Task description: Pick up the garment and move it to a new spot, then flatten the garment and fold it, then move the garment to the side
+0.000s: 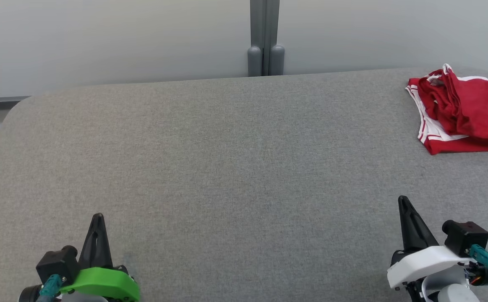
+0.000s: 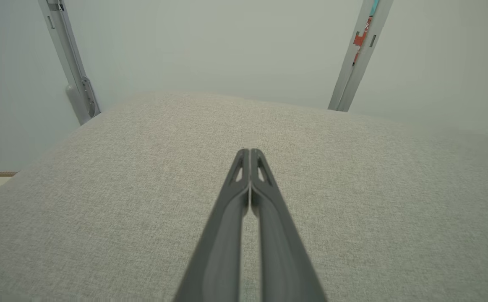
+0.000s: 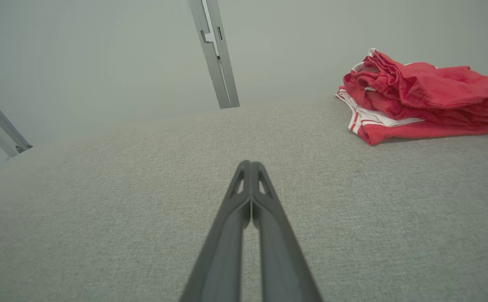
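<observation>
A red garment with white striped trim lies bunched in a heap at the table's far right corner; the right wrist view has the garment at upper right. My left gripper rests at the near left, shut and empty, its tips together in the left wrist view. At the near right my right gripper is shut with nothing held, well short of the garment; its tips touch in the right wrist view.
The grey fabric table stretches wide between the grippers and the heap. Behind it stands a pale wall with a grey post. The table's rounded far left corner drops off to the side.
</observation>
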### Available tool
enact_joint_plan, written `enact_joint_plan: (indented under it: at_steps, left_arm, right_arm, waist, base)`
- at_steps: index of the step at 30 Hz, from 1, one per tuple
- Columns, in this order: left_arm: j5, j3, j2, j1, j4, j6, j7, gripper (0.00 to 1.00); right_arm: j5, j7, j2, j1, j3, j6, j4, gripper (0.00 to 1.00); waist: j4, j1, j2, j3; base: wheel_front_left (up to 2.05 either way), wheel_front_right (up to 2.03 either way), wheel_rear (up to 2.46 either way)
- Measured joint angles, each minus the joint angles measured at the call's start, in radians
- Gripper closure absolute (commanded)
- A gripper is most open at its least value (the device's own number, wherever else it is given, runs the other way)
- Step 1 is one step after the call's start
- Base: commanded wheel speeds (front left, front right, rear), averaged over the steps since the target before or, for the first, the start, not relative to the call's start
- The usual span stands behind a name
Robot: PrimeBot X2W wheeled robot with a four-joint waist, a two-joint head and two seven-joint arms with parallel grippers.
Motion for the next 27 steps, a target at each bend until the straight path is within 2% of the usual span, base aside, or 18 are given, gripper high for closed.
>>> enact_joint_plan:
  at_steps: [27]
  left_arm:
    - [-0.469, 0.023, 0.000, -0.011, -0.016, -0.033, 0.108, 1.00]
  right_arm:
    - [0.449, 0.116, 0.015, -0.019, -0.040, 0.000, -0.009, 1.00]
  waist:
    - [-0.004, 0.0000, 0.0000, -0.004]
  base:
    - [0.00, 0.00, 0.00]
